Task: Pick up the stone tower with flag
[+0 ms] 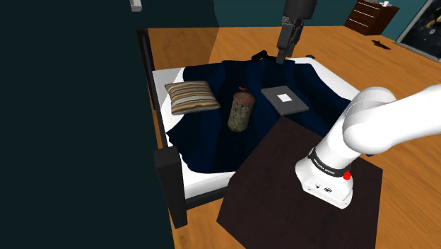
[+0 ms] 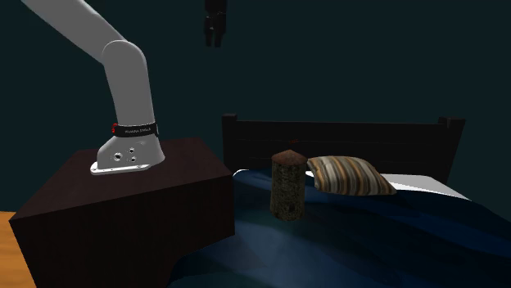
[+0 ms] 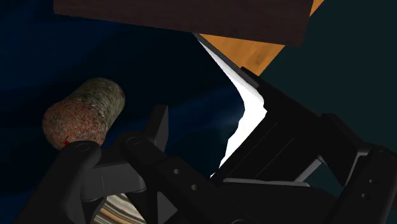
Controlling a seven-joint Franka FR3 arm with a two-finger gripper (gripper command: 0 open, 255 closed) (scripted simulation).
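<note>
The stone tower (image 1: 241, 112) is a mottled grey-brown cylinder with a reddish top, standing upright on the dark blue blanket (image 1: 212, 138) in the middle of the bed. In the second exterior view the tower (image 2: 287, 186) stands just left of a striped pillow. My black gripper (image 1: 283, 55) hangs high above the far side of the bed, well away from the tower. It is open, with nothing between its fingers, and it also appears near the ceiling in the second exterior view (image 2: 214, 34). In the wrist view the tower (image 3: 86, 114) lies beyond the left finger (image 3: 83, 175).
A striped pillow (image 1: 192, 97) lies by the headboard (image 2: 344, 139), close to the tower. A flat grey square object (image 1: 285, 99) rests on the blanket on the tower's other side. The dark brown stand (image 1: 283, 159) abuts the bed. A wooden dresser (image 1: 371, 15) stands far back.
</note>
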